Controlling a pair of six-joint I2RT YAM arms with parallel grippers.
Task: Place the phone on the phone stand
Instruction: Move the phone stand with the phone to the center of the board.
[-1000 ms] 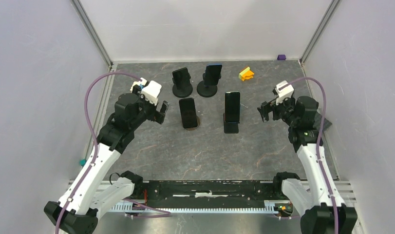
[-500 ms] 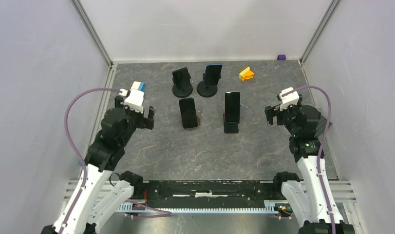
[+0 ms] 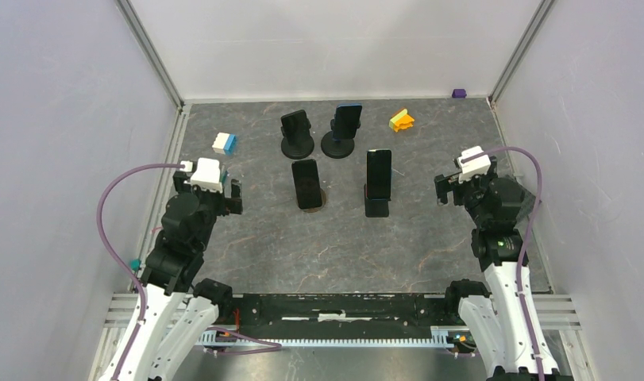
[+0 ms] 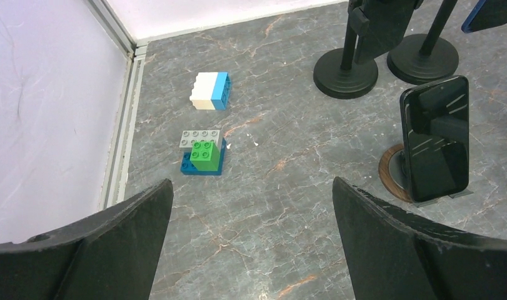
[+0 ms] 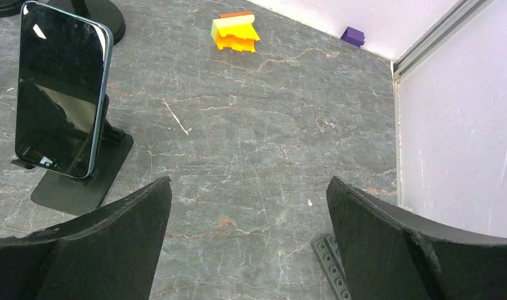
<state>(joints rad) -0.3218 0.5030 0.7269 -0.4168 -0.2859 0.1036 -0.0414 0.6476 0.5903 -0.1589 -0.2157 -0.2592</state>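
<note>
Standing on end in the middle of the desk (image 3: pixel 326 246), the near-left phone (image 4: pixel 437 140) leans back in its wooden-based stand (image 4: pixel 391 172). Its long axis is close to vertical and its dark screen is turned toward the arms. To its right and apart from it, the near-right phone (image 5: pixel 62 94) rests the same way on a flat black stand (image 5: pixel 82 181), top edge tipped away from the arms, screen also dark.

Behind the pair, the back-left phone (image 3: pixel 295 124) sits raised on the back-left stand (image 3: pixel 297 147). The blue-edged back-right phone (image 3: pixel 348 117) sits on the back-right stand (image 3: pixel 338 146). Both stands are black with round bases set close together, and both phones are tilted, long axis running up and away. Each of the four stands carries one phone.

Toward the left wall lie a white-and-blue block (image 4: pixel 211 91) and, nearer the arms, a green, grey and blue block stack (image 4: pixel 202 152). A yellow-and-orange block (image 5: pixel 235 31) sits right of the back stands, and a purple block (image 5: pixel 352 35) lies in the far right corner.

The left tool (image 4: pixel 250 200) hangs above the desk left of the phones, fingers spread wide and holding nothing. The right tool (image 5: pixel 247 200), right of the phones, is likewise wide apart and empty.
</note>
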